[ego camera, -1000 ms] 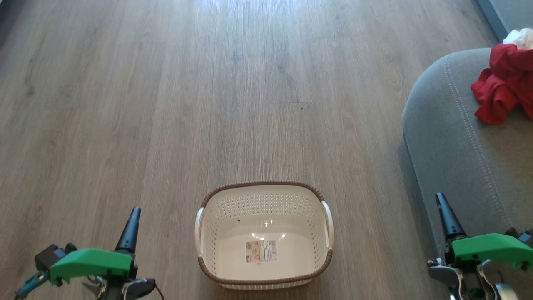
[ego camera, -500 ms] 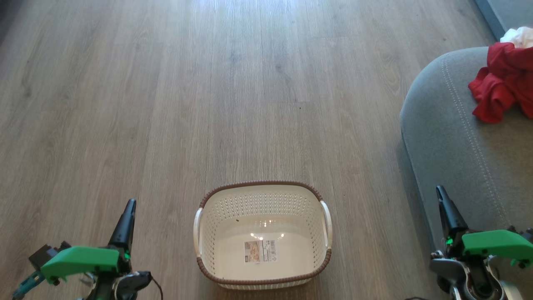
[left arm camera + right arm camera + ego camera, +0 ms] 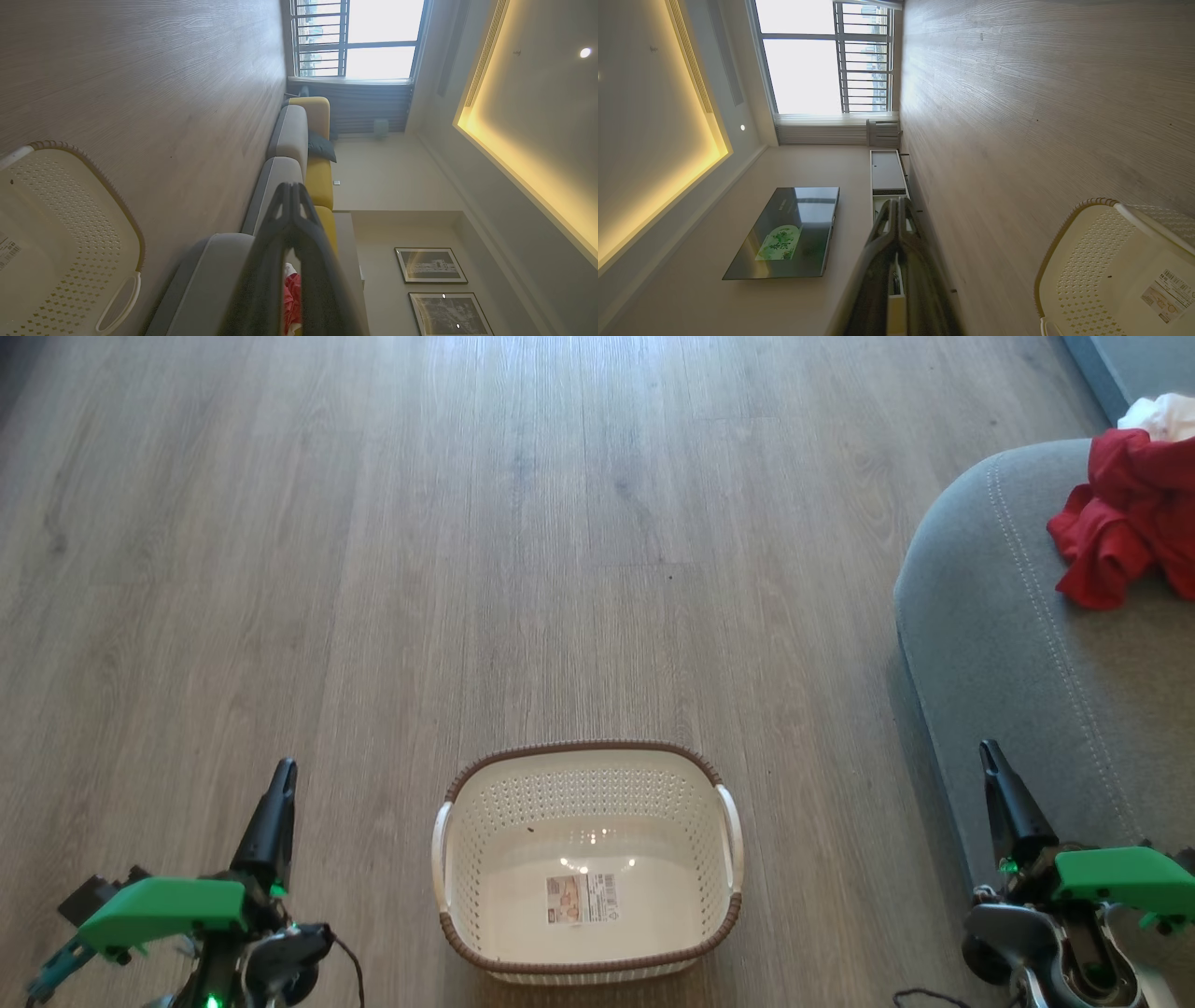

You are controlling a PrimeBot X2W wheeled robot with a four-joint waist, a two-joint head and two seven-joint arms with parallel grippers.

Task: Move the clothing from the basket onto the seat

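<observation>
Clothing point(image 3: 1125, 518) on seat point(image 3: 1008, 691) near its rounded corner; floor point(image 3: 560, 569) surrounds basket point(image 3: 583, 793).

This is a home living room. A wood-look plank floor point(image 3: 560, 523) runs to a tall railed window point(image 3: 380, 37) at the far end. Along the right stands a long sofa point(image 3: 292, 135) with a grey seat point(image 3: 1027, 709) and yellow back point(image 3: 320, 177), below framed pictures point(image 3: 430, 265). On the left wall hangs what looks like a television point(image 3: 784, 233), near a low cabinet point(image 3: 885, 170). A warm light strip point(image 3: 693, 84) rims the ceiling.
</observation>
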